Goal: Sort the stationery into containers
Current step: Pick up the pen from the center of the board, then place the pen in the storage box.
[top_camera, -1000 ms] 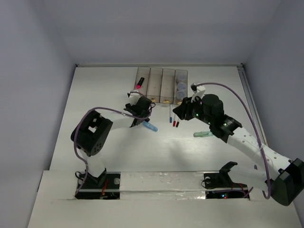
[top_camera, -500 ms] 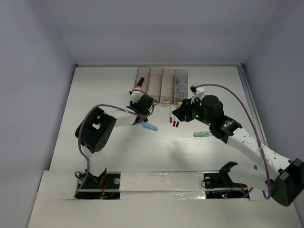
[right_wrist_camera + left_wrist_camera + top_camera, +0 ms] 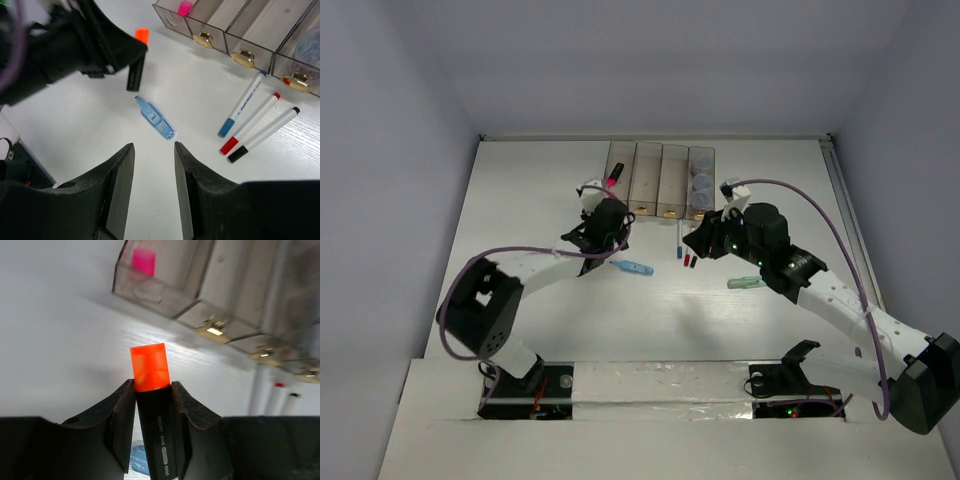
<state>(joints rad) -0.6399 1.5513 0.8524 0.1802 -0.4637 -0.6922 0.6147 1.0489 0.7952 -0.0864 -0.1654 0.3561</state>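
Observation:
My left gripper (image 3: 153, 390) is shut on the black-bodied orange highlighter (image 3: 150, 385), whose orange cap sticks out past the fingertips. It hangs in front of the leftmost of the containers (image 3: 661, 180), where a pink highlighter (image 3: 613, 178) stands. In the right wrist view the orange highlighter (image 3: 137, 65) shows clear of the table. My right gripper (image 3: 154, 150) is open, with nothing between its fingers, above the table just short of the light blue marker (image 3: 156, 118). A pale green marker (image 3: 747, 283) lies by my right arm. Grey-blue pots (image 3: 701, 185) fill the rightmost bin.
Three thin white pens lie side by side before the bins: blue-capped (image 3: 241, 111), red-capped (image 3: 250, 131) and black-capped (image 3: 263, 135). Each bin front but the leftmost carries a small tan tab (image 3: 242, 57). A rail (image 3: 840, 190) runs along the table's right edge.
My left gripper closed on the orange highlighter and lifted it straight up, leaving the light blue marker on the table. The right arm stayed put.

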